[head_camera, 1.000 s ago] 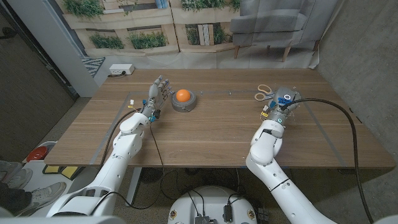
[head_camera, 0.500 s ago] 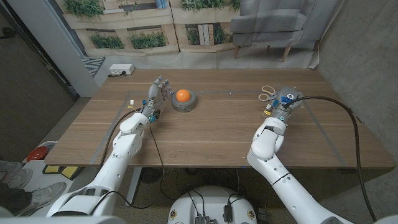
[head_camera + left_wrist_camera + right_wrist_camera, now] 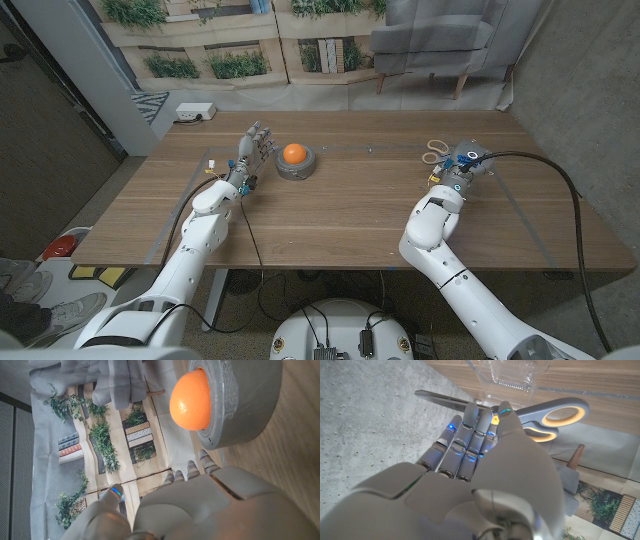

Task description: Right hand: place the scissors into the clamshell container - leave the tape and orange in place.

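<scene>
Right wrist view shows the right hand (image 3: pixel 485 467) pinching the scissors (image 3: pixel 540 417) beside the clamshell container (image 3: pixel 507 375); left hand (image 3: pixel 255 150) stands wide near the orange (image 3: pixel 293 153) on the tape (image 3: pixel 297 170).

No readable text, label, brand, number or sign appears in any of the three views. The printed backdrop (image 3: pixel 250 40) across the top of the head view, seen again at the left of the left wrist view, carries pictures of plants and wooden pallets but no lettering that can be made out. The white box (image 3: pixel 194 113) at the table's upper left corner in the head view is too small to show any marking.
</scene>
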Available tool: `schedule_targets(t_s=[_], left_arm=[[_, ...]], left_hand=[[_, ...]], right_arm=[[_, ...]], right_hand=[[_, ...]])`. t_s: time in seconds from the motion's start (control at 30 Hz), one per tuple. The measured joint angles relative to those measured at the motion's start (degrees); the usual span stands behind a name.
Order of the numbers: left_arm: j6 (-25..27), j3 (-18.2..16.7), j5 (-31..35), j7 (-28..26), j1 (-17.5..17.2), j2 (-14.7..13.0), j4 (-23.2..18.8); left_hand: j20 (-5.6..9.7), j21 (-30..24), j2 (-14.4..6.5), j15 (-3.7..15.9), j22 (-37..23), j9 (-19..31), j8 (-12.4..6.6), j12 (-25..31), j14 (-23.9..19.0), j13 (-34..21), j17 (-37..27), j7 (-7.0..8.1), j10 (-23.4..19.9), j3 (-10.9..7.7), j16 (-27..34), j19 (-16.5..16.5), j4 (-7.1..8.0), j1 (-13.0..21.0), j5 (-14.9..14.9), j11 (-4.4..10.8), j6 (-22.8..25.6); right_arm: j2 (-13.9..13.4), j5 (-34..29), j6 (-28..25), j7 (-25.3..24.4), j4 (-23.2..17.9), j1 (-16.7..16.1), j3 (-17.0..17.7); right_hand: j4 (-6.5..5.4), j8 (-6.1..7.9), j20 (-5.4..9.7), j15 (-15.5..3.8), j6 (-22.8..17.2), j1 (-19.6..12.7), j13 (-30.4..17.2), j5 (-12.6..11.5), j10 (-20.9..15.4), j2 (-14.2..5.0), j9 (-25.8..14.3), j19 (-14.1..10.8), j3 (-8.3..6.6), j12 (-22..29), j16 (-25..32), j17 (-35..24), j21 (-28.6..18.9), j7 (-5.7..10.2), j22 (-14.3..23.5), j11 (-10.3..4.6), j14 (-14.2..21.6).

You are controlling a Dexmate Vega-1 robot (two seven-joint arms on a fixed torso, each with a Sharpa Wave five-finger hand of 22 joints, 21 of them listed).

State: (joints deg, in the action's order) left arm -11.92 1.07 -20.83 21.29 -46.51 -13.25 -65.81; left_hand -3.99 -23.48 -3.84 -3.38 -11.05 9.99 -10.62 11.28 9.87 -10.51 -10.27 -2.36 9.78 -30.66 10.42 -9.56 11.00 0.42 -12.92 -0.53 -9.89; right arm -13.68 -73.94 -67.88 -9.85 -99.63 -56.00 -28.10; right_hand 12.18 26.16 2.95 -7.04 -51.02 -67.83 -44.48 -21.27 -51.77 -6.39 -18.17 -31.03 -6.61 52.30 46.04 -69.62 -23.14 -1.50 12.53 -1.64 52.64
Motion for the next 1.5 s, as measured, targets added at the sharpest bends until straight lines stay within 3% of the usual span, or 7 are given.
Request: schedule_targets(t_s=[0.37, 0.4, 0.87, 1.5], left_arm=[[-0.1, -0.2, 0.0, -0.1, 0.0, -0.1, 0.0], [-0.1, -0.2, 0.0, -0.2, -0.1, -0.1, -0.1], [-0.1, -0.3, -0.1, -0.3, -0.6, -0.2, -0.8], [0.4, -0.4, -0.2, -0.6, -1.2, -0.3, -1.7]], left_hand=[[0.0, 0.4, 0.0, 0.0, 0.0, 0.0, 0.0, 0.0, 0.0, 0.0, 0.0, 0.0, 0.0, 0.0, 0.0, 0.0, 0.0, 0.0, 0.0, 0.0, 0.0], [0.0, 0.4, 0.0, 0.0, 0.0, 0.0, 0.0, 0.0, 0.0, 0.0, 0.0, 0.0, 0.0, 0.0, 0.0, 0.0, 0.0, 0.0, 0.0, 0.0, 0.0], [0.0, 0.4, 0.0, 0.0, 0.0, 0.0, 0.0, 0.0, 0.0, 0.0, 0.0, 0.0, 0.0, 0.0, 0.0, 0.0, 0.0, 0.0, 0.0, 0.0, 0.0], [0.0, 0.4, 0.0, 0.0, 0.0, 0.0, 0.0, 0.0, 0.0, 0.0, 0.0, 0.0, 0.0, 0.0, 0.0, 0.0, 0.0, 0.0, 0.0, 0.0, 0.0]], right_arm=[[-1.1, 4.1, -3.7, -0.9, 0.4, 1.1, -0.9], [-2.5, 4.9, -4.4, -1.2, 0.6, 2.2, -2.0], [-5.5, 11.7, -10.0, -3.6, 0.3, 4.1, -4.5], [-4.9, 11.4, -11.6, -2.0, 1.8, 4.3, -3.9]], right_hand=[[0.23, 0.0, 0.0, 0.01, 0.0, -0.2, 0.0, 0.0, -0.2, 0.23, 0.0, 0.0, -0.23, -0.2, 0.0, 0.0, -0.4, 0.01, 0.0, 0.22, 0.0], [0.23, 0.0, 0.0, 0.09, -0.1, -0.2, 0.0, 0.0, -0.2, 0.23, 0.0, 0.0, -0.23, -0.2, 0.0, 0.0, -0.4, 0.08, 0.0, 0.22, -0.1], [0.47, 0.02, 0.0, 0.1, -0.2, 0.0, -0.3, 0.2, -0.2, 0.46, 0.0, 0.0, -0.47, -0.2, 0.0, 0.0, -0.8, 0.18, 0.0, 0.21, -0.1], [0.94, 0.16, -0.31, 0.11, -0.2, 0.3, -0.4, 0.5, -0.2, 0.77, 0.0, 0.3, -0.94, -0.4, 0.4, 0.0, -1.2, 0.19, 0.0, 0.21, -0.1]])
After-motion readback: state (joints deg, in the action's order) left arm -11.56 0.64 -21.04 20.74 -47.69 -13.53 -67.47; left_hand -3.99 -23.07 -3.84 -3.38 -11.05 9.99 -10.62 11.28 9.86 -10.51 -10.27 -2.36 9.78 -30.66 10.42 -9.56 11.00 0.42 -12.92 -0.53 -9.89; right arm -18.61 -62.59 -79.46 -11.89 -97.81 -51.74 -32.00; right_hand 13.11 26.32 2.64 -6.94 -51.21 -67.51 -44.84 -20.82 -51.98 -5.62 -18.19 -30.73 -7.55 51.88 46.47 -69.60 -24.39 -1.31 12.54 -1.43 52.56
